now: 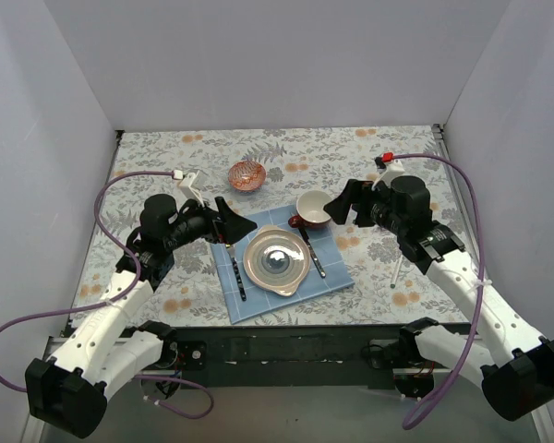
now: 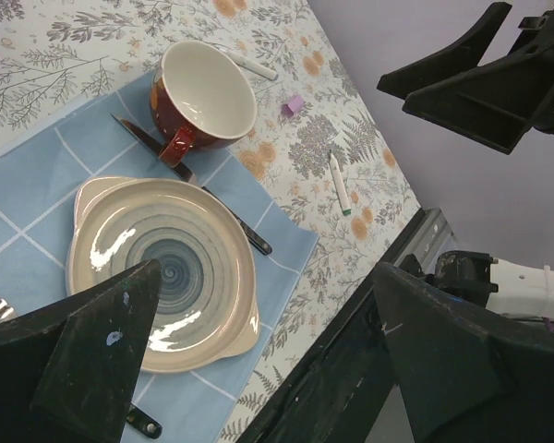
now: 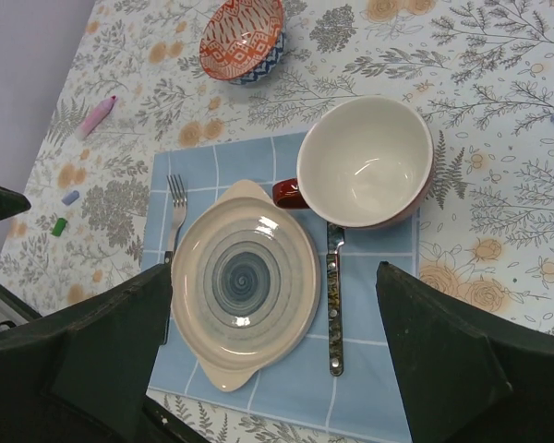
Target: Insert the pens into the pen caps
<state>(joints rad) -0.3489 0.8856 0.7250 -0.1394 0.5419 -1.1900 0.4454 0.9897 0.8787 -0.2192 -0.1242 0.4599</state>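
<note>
My left claw (image 2: 266,270) and right claw (image 3: 275,269) hang wide open, empty; slim white green-tipped plastic pen (image 2: 340,185) and short green plastic cap (image 3: 59,226) lie apart on the floral tablecloth (image 3: 499,55), capping seemingly unstarted.

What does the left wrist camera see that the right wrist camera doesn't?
Only the left wrist view shows the white pen with a green tip and a purple cap near it. Only the right wrist view shows the pink pen and a little green cap. Both views show the plate, the red mug, the knife and the blue mat.
</note>
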